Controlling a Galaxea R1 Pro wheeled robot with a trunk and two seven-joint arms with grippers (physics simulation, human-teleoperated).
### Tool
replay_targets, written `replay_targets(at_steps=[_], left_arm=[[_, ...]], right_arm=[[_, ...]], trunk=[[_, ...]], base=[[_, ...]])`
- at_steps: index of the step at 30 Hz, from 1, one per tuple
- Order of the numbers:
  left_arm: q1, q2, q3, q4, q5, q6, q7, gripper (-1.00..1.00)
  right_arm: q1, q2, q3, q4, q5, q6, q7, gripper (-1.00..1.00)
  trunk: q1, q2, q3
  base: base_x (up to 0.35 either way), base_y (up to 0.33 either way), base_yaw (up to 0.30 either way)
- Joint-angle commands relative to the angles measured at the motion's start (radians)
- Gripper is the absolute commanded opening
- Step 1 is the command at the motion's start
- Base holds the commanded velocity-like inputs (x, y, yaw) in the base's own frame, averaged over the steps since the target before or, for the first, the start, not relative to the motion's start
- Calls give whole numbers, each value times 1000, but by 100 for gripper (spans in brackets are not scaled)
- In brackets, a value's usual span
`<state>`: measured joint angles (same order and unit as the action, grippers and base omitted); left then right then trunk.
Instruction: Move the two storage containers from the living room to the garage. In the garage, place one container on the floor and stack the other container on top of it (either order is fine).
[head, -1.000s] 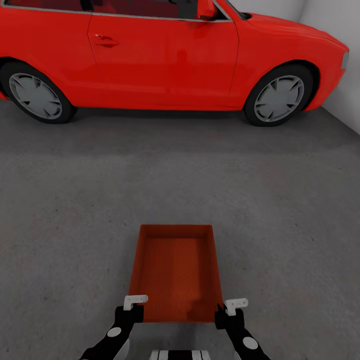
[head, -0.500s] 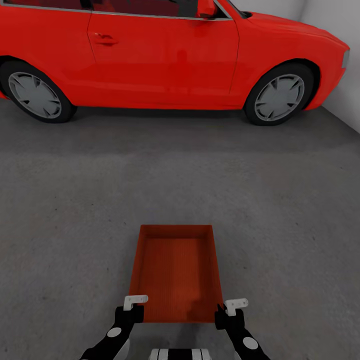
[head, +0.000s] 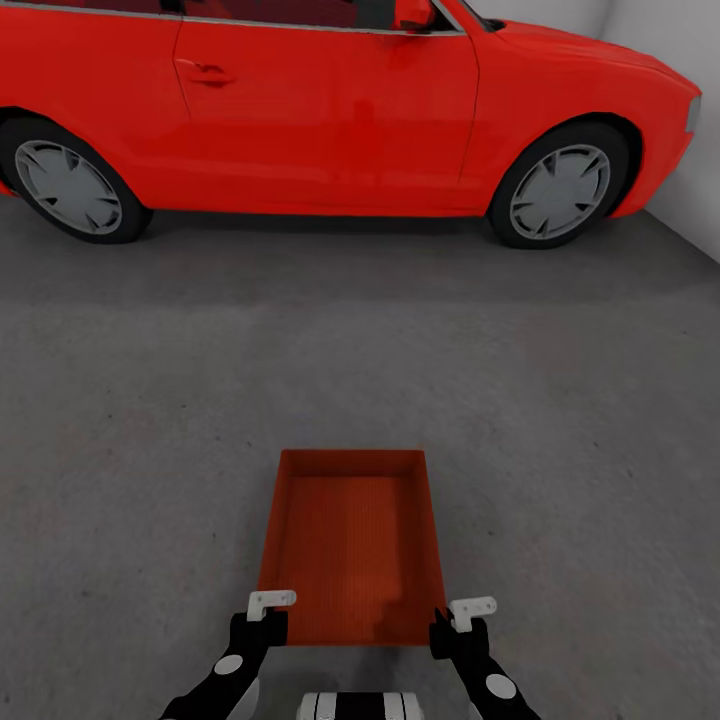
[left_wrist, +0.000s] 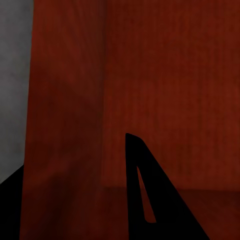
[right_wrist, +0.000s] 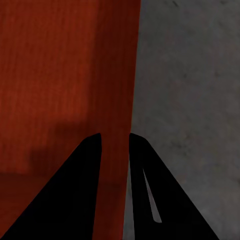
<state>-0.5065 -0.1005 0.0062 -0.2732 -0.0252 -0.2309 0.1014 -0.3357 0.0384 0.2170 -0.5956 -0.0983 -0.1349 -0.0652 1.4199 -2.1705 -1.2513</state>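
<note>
The right gripper (right_wrist: 115, 145) has its two dark fingers (right_wrist: 82, 180) closed on the thin right wall of the storage container (right_wrist: 60, 75), one finger inside the box and one outside, the wall pinched between them; in the head view that gripper (head: 452, 618) sits at the box's near right corner, about 5 o'clock of the picture's centre. The left gripper (head: 268, 612) sits at the near left corner, about 7 o'clock; in the left wrist view one dark finger (left_wrist: 150, 195) lies against the inner face of the left wall, the other shows only as a dark wedge at the picture's corner on the outer side, with the wall between them, so it grips that wall too, though the contact of the outer finger cannot be told for sure.

The storage container (head: 350, 540), orange-red and open-topped, lies lengthwise away from the robot, at 6 o'clock in the head view, its inside bare; whether its bottom touches the floor (head: 150, 400) cannot be told. The floor is dark grey rough concrete, seen beside the box in both wrist views.

Well apart, at 12 o'clock, a red car (head: 330, 110) stands side-on, its wheels at 10 and 2 o'clock; a pale wall (head: 690, 60) closes the scene at 2 o'clock.
</note>
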Motion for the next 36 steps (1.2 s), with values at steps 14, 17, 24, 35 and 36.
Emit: replay_targets(at_steps=[14,17,24,35,36], left_arm=[[-1,13,21,-14,-4,-4,47,-100],[-1,13,21,-14,-4,-4,47,-100],[-1,13,21,-14,-4,-4,47,-100],[-1,13,21,-14,-4,-4,47,-100],[-1,13,21,-14,-4,-4,47,-100]], right_arm=[[0,-2,15,3,-12,-3,19,-100],[0,-1,15,2,-12,-3,19,-100],[0,-2,15,2,-12,-3,19,-100],[0,-2,15,3,-12,-3,19,-100],[0,-2,15,2,-12,-3,19,-100]], trunk=[[31,-56,-26],[31,-56,-26],[42,-77,-35],[84,-154,-70],[88,-161,-73]], base=[[0,0,0],[0,0,0],[0,0,0],[0,0,0],[0,0,0]])
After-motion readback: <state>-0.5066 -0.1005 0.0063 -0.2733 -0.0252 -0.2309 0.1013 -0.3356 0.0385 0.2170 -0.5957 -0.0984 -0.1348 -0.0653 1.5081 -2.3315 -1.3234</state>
